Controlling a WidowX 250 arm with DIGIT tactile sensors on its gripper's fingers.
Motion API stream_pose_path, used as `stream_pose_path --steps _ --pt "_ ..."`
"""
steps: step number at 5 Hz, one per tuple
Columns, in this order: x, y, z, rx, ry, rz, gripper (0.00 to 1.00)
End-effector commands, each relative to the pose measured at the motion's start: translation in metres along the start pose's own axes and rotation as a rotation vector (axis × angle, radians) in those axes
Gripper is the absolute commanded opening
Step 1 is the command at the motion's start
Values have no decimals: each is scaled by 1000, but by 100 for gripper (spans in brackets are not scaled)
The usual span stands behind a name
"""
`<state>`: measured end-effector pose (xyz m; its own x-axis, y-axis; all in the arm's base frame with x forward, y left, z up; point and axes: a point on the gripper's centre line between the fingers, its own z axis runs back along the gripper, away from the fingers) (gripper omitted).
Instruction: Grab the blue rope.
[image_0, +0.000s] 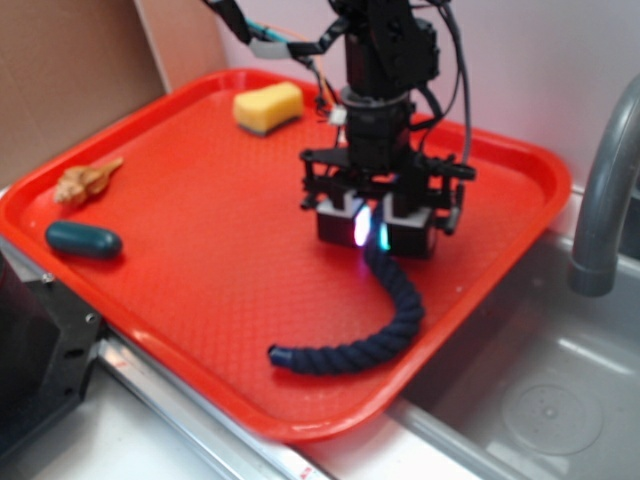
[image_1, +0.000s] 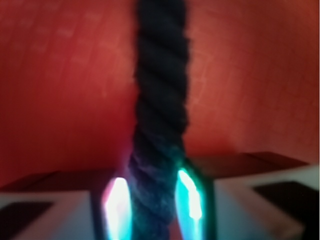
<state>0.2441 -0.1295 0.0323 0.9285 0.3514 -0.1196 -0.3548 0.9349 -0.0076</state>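
Hand (image_0: 369, 229) pinches blue rope (image_0: 385, 325) (one end).

Red tray (image_0: 200, 270) with a textured surface, carrying four items. The blue rope (image_0: 385, 325) curves away from the jaws toward the tray's near rim, its upper end between them. Yellow sponge (image_0: 268, 107) lies beyond the jaws, to the image left. Tan shell-like object (image_0: 86, 182) and dark teal oval object (image_0: 83, 240) lie well apart from the jaws, by the image-left rim.
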Motion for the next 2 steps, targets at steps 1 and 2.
stream_pose_path --steps 1,2 --pt "-12 36 115 -99 -147 -525 0" --pt "-11 71 165 -47 -159 -538 0"
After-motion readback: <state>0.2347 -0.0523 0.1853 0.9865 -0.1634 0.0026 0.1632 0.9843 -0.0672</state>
